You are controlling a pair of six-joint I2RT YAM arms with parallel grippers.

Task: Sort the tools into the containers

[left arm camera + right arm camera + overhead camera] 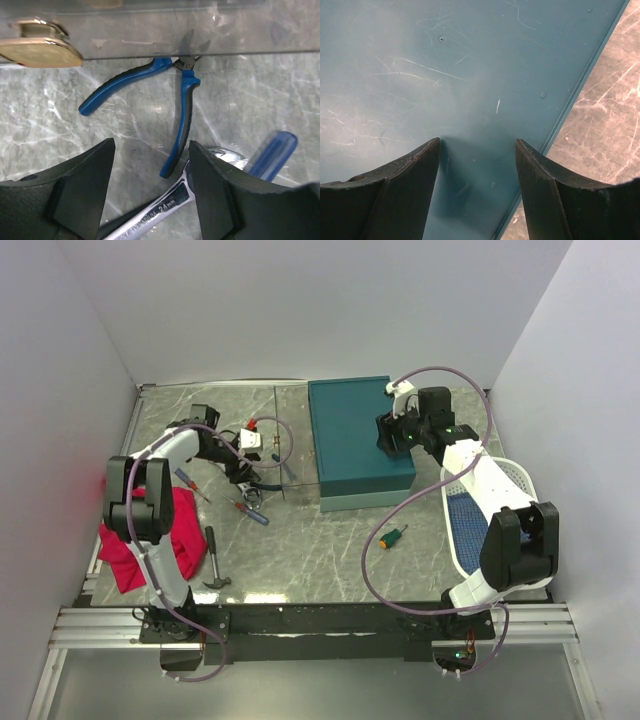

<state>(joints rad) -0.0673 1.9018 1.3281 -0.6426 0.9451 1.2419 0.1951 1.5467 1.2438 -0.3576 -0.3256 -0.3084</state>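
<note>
Your left tool stands open over the blue-handled pliers and a silver wrench. Your right tool hangs open above the teal box.

From high behind its near edge, the top view covers the whole surface. The left wrist view looks closely down at pliers left of the teal box. The right wrist view, closer still, shares the box's lid with the top view.
</note>
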